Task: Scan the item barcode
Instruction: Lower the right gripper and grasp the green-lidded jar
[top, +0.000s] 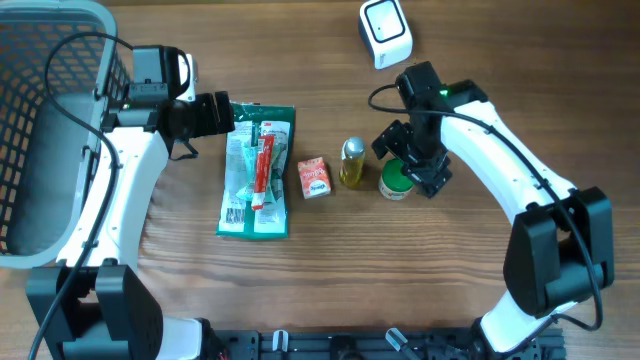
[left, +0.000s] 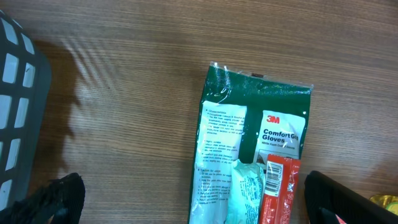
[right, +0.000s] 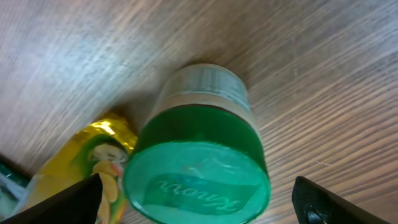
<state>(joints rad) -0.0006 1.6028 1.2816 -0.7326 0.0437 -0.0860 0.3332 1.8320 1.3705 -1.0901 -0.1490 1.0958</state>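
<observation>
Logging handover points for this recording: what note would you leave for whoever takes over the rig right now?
Left gripper open above the gloves packet, holding nothing.
Right gripper open astride the green-lidded jar, not yet closed.
Scanner at the far edge, clear of both.
Done: nothing lifted.
Left: grip the jar, lift, show its barcode to the scanner.

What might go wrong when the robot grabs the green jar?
The right gripper hangs open over the green-lidded jar. The yellow bottle stands right beside it, so a finger might knock that over. The jar is round, so it might slip if the jaws close off-centre. No barcode shows here, so it might face away from the scanner.
</observation>
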